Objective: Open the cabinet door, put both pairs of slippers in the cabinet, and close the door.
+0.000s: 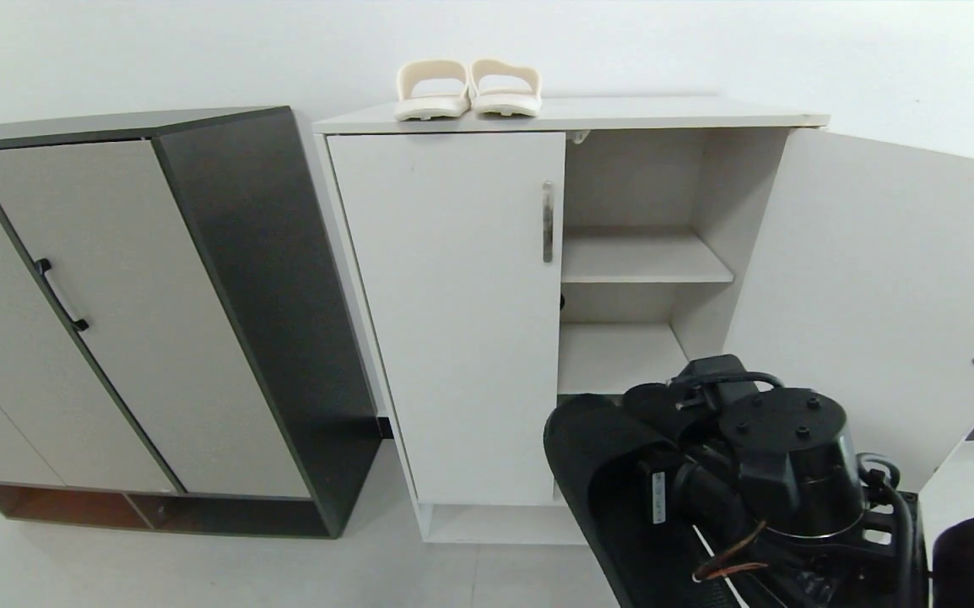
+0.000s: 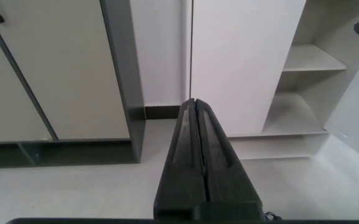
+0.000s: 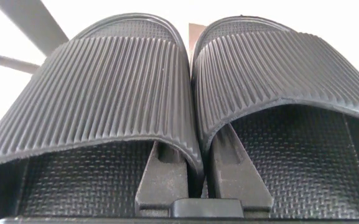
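Note:
A pair of black slippers (image 3: 129, 93) sits side by side in my right gripper (image 3: 198, 177), which is shut on their adjoining inner edges. In the head view the black slippers (image 1: 592, 456) hang low in front of the white cabinet (image 1: 453, 321), below its lower shelf (image 1: 618, 355). The cabinet's right door (image 1: 892, 295) stands wide open and its left door is closed. A cream pair of slippers (image 1: 468, 89) rests on the cabinet top. My left gripper (image 2: 195, 107) is shut and empty, well above the floor, facing the gap between the two cabinets.
A grey and black cabinet (image 1: 267, 295) with closed doors stands left of the white one. An upper shelf (image 1: 643, 257) inside the white cabinet is bare. Pale floor (image 1: 200, 574) lies in front of both cabinets.

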`<state>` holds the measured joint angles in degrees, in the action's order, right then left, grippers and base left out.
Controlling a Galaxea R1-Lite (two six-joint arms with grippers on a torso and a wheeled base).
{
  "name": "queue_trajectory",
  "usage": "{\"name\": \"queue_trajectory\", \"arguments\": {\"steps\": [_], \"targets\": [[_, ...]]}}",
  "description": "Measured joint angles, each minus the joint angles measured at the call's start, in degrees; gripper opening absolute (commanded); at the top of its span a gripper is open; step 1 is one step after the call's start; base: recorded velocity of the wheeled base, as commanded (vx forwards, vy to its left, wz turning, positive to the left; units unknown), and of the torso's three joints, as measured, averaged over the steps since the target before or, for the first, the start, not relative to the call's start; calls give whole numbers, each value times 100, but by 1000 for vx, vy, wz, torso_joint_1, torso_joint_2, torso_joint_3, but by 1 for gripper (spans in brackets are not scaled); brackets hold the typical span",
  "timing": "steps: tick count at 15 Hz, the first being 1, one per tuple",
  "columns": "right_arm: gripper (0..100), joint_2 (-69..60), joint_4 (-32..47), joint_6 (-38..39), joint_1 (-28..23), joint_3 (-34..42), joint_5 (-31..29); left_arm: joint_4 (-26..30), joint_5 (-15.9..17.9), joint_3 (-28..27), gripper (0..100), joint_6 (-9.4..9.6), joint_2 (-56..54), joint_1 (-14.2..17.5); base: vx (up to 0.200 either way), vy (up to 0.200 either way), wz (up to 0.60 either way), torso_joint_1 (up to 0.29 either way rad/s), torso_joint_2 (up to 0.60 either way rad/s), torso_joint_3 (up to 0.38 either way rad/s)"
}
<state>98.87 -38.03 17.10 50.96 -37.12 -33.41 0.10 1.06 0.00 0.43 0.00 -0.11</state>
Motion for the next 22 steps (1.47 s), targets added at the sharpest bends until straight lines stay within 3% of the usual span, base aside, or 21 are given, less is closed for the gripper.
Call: {"name": "queue_trajectory", "arguments": {"steps": [2, 7, 13, 22], "targets": [[0, 325, 2, 176, -22, -161, -299, -2, -2, 0, 0, 0, 0, 0, 0, -200, 0, 2, 2, 5], [0, 800, -52, 274, -41, -332, -361, 0, 0, 0, 0, 1, 0, -5, 0, -200, 0, 6, 2, 1], [0, 1204, -94, 277, -57, -701, -380, 0, 0, 0, 0, 0, 0, 0, 0, 0, 0, 0, 0, 0], [0, 2505, -373, 477, -503, -1607, -761, 0, 0, 0, 0, 4, 2, 0, 0, 0, 0, 0, 0, 0]]}}
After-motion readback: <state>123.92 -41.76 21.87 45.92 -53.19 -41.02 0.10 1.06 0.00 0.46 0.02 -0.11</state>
